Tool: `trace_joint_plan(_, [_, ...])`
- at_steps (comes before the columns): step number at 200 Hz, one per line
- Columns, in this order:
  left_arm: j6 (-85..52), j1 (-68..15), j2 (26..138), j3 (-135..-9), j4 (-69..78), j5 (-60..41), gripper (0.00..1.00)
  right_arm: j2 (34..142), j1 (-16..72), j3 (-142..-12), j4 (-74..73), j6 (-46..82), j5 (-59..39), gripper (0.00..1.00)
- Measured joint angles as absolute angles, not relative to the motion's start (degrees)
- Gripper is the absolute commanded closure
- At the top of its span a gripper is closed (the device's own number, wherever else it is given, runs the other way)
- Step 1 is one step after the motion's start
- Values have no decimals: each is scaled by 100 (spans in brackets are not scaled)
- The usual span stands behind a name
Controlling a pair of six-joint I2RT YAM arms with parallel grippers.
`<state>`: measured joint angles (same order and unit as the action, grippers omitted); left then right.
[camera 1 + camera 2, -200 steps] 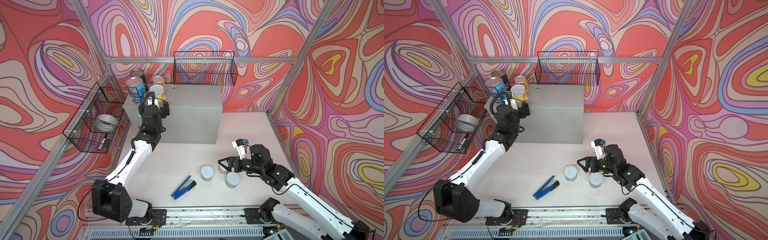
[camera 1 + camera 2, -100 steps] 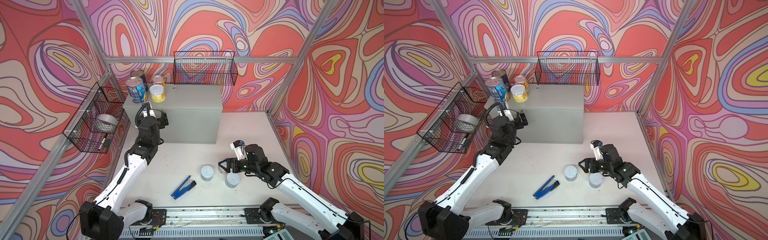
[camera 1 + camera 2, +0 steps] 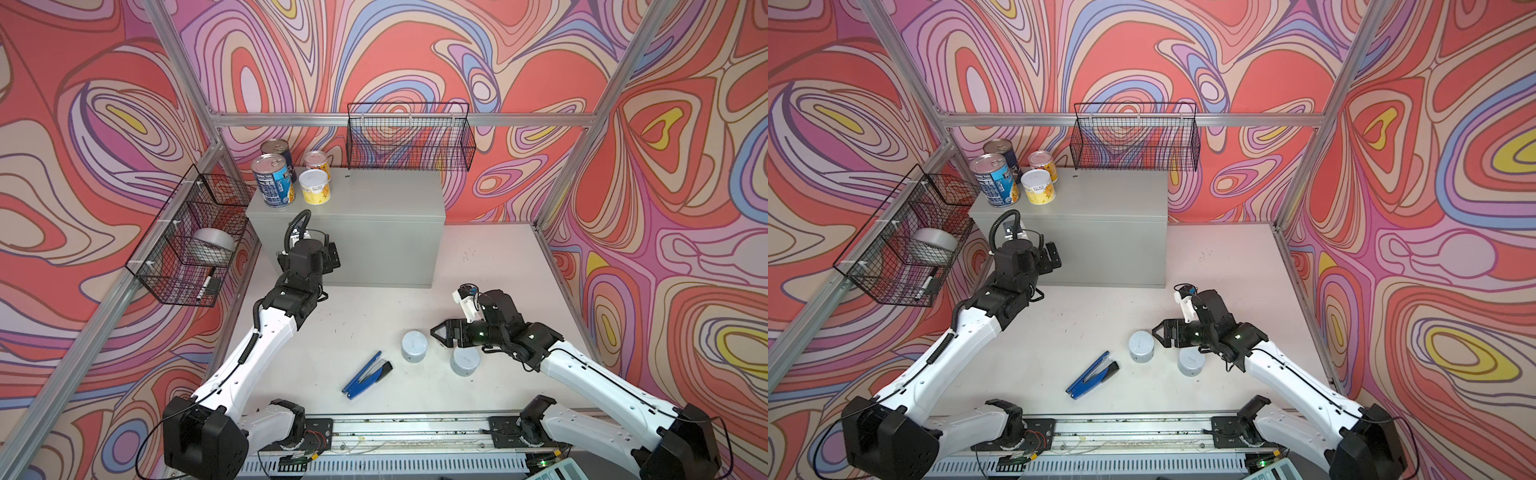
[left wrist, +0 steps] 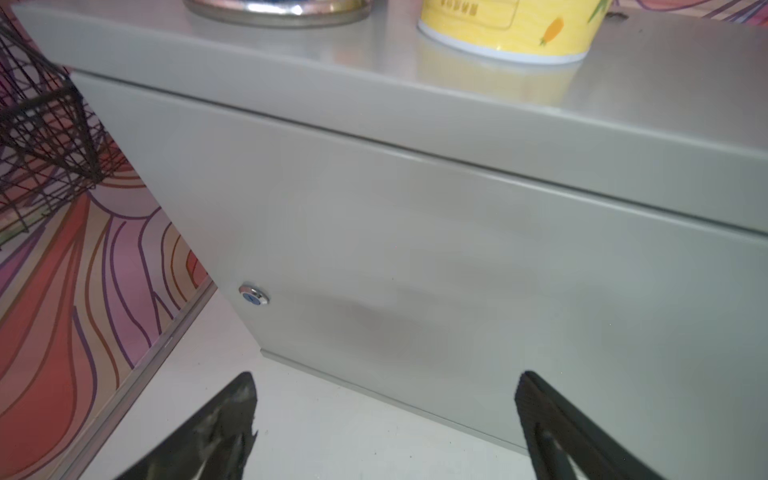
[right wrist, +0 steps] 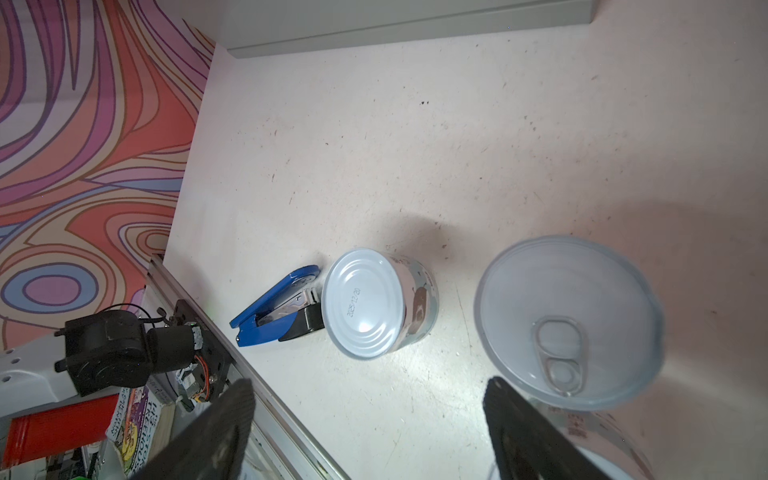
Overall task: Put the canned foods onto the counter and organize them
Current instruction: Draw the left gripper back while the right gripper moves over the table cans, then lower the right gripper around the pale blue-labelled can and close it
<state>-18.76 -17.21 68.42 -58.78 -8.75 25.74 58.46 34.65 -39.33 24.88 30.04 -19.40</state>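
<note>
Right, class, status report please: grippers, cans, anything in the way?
Left gripper open, empty, facing counter. Right gripper open, empty, by three grey cans on the table. Four cans on counter. Blue stapler beside one grey can.

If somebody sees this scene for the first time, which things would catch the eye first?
Most likely the swirling red-and-pink walls all around. Next, the four cans grouped at the left end of the grey counter. Then the three grey cans on the table near a blue stapler, with the open right gripper hovering by them.
</note>
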Motion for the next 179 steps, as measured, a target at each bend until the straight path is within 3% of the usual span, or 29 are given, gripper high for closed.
trace_joint_plan(48, [-2119,-1811,6772,-5789,-1417,1929,0,6274,4034,-3935,2353,3124,-1719,11])
trace_joint_plan(130, [-2582,-3489,5701,-5175,-2381,1203,0,6866,4576,-4141,2292,3168,-1219,13])
trace_joint_plan(179, [-3148,-3715,5264,-4388,-2596,814,0,7446,4910,-4261,2228,3245,-893,13])
